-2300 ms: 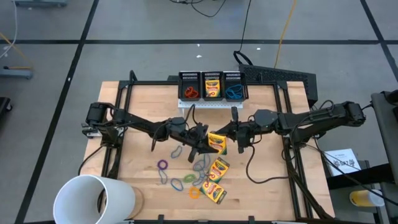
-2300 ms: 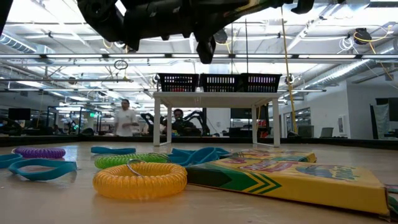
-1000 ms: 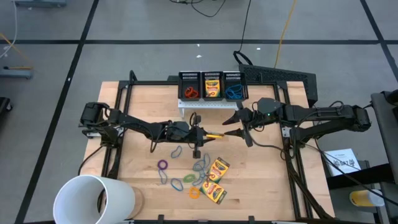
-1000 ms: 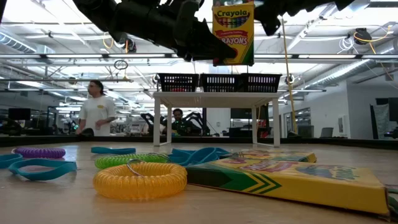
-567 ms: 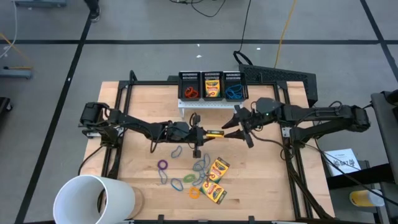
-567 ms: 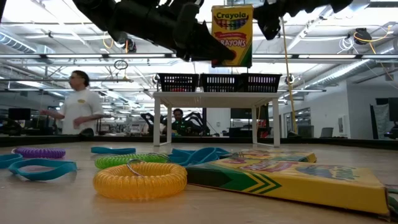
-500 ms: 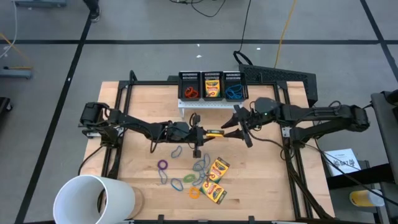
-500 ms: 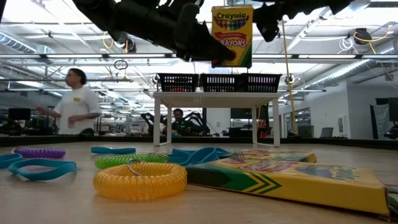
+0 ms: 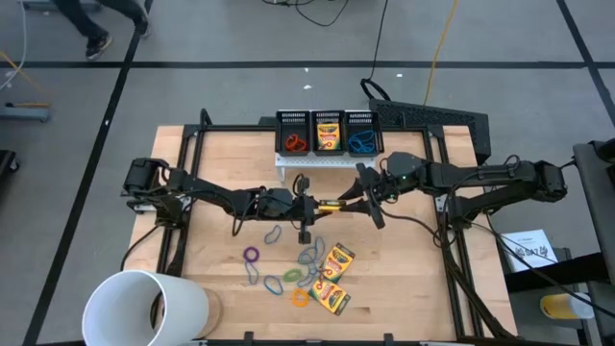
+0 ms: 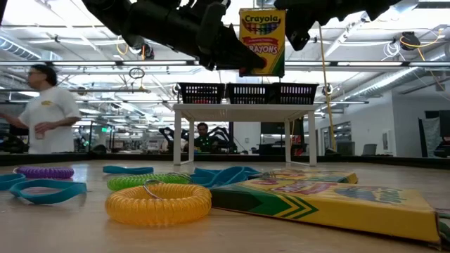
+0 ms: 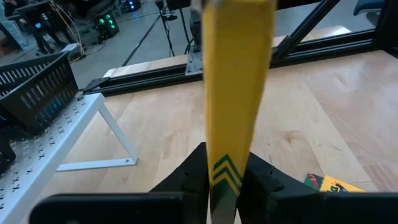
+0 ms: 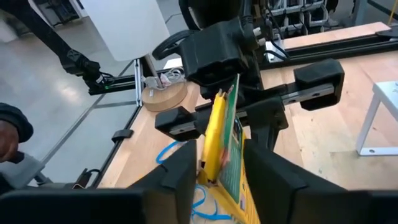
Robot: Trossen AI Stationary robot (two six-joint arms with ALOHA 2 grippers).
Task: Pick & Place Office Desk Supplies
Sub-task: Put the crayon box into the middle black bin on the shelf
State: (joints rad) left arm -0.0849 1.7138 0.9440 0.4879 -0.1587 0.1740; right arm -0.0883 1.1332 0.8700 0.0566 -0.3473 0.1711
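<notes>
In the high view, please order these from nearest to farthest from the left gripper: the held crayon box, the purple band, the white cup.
1. The held crayon box: clamped in the left gripper, mid-table.
2. The purple band: on the table, toward the front left.
3. The white cup: front-left corner, farthest.

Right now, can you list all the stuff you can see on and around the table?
held crayon box: one, yellow and green, in the air mid-table between both grippers
crayon boxes on table: two, yellow and green, near edge
wrist coils and bands: several, purple, blue, green, orange, beside those boxes
mesh bins: three, black, on a white stand at the far edge; red loops, crayon box, blue loops inside
cup: one, white, near left corner
people: at least two, one in a white shirt, one in dark clothes, in the room behind
left gripper: clamped on the held box
right gripper: fingers either side of the box's other end
</notes>
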